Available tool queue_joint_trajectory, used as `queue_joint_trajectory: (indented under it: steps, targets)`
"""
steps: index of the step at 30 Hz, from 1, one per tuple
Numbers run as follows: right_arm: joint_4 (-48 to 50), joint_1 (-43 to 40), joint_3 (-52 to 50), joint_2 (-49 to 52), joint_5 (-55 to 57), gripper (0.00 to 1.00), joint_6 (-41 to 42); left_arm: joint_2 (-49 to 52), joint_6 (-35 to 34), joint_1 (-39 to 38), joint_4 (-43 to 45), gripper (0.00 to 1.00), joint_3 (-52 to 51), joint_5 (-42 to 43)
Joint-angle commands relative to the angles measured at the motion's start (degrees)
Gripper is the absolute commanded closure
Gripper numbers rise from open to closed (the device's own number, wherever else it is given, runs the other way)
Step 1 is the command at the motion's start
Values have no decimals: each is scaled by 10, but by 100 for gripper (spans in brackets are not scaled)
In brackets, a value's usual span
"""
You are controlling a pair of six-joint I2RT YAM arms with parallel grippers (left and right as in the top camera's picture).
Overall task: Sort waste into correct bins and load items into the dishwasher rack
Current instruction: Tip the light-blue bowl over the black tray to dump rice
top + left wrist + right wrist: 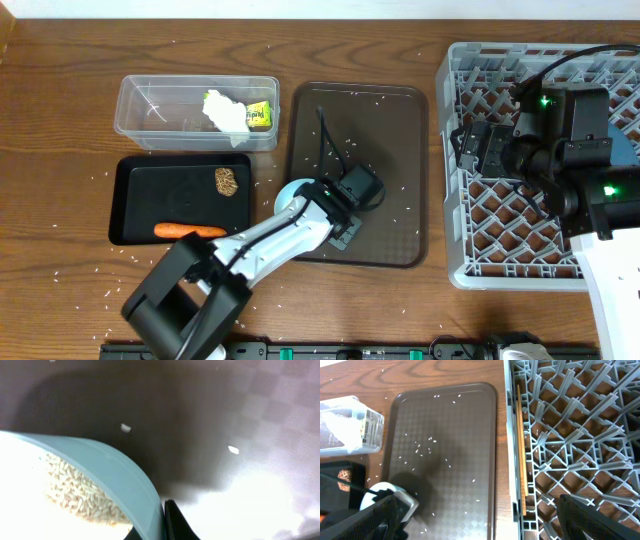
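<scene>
My left gripper is shut on the rim of the small light-blue cup, which stands at the front left of the brown serving tray. In the left wrist view the cup's rim is pinched between the gripper's black fingers, and rice lies inside. My right gripper hovers open over the left side of the grey dishwasher rack and holds nothing. The clear tub holds the white tissue and the yellow-green wrapper. The black tray holds the brown lump and the carrot.
Loose rice grains are scattered over the serving tray and the wooden table. A thin wooden stick lies along the rack's left edge. My left arm reaches from the table's front edge across the tray's corner.
</scene>
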Motion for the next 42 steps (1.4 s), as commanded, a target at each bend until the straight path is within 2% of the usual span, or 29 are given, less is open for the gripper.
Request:
queue_joint_trajectory:
  steps: [1, 6, 9, 14, 21, 25, 28, 32, 37, 40, 42]
  targets:
    - [-3, -4, 3, 1, 5, 5, 8, -49, -30, 3, -13, 94, 30, -1]
    - [-9, -4, 3, 1, 5, 5, 8, -120, -113, 35, -36, 94, 30, 4]
    - [-10, -4, 3, 1, 5, 5, 8, -163, -122, 90, -49, 94, 30, 61]
    - [-14, -4, 3, 1, 6, 5, 8, -209, -122, 242, -73, 94, 30, 189]
    - [-16, -4, 3, 1, 5, 5, 8, -210, -87, 460, -70, 94, 7, 445]
    - [-18, -4, 3, 1, 5, 5, 8, -209, -29, 552, -64, 94, -14, 567]
    - [-18, -4, 3, 1, 5, 5, 8, -209, -7, 613, -41, 94, -37, 665]
    - [-20, -4, 3, 1, 5, 5, 8, -206, -7, 681, 7, 94, -89, 712]
    - [-24, -4, 3, 1, 5, 5, 8, -190, -1, 749, 142, 94, -170, 858]
    - [-24, -4, 3, 1, 5, 5, 8, -173, 3, 777, 176, 94, -191, 891]
    - [-24, -4, 3, 1, 5, 5, 8, -160, 34, 789, 178, 93, -197, 911]
